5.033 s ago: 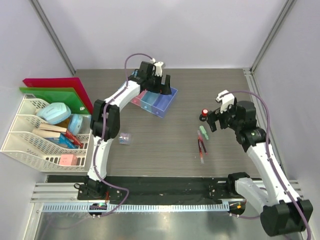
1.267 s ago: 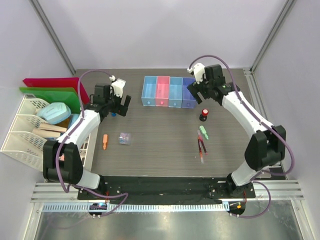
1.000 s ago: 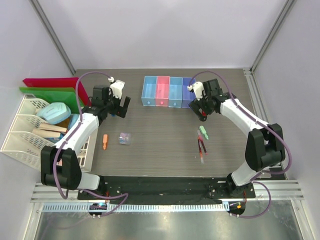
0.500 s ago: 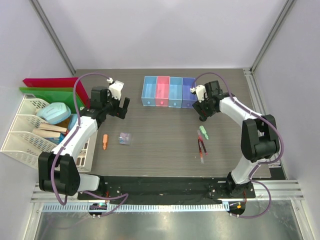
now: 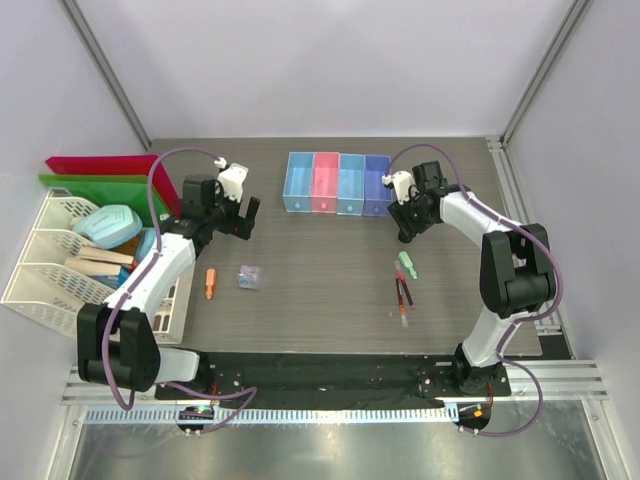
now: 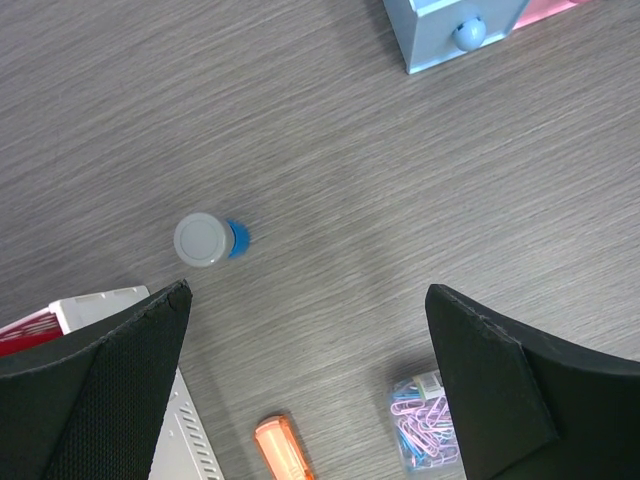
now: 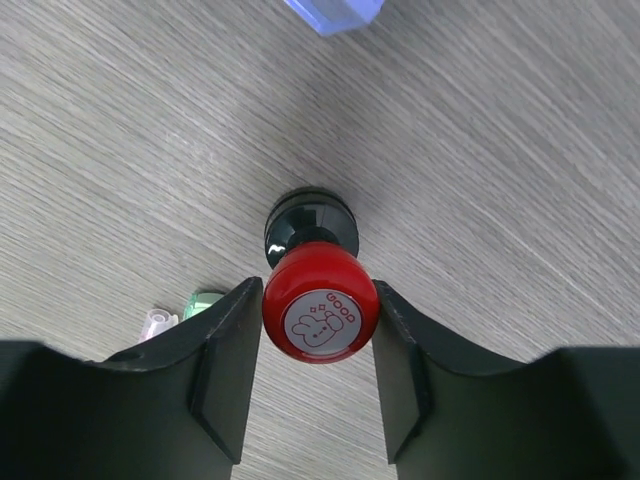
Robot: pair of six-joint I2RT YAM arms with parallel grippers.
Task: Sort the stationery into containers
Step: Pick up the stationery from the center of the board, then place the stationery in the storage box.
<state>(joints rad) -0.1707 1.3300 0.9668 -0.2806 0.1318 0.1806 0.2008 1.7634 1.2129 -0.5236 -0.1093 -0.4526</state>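
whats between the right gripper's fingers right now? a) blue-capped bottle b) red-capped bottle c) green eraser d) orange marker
b: in the right wrist view the red-capped bottle stands upright on the table between the fingers of the right gripper, which meet its red cap on both sides.

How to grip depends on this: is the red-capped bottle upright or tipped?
Upright: the bottle shows its round red cap above its black base.
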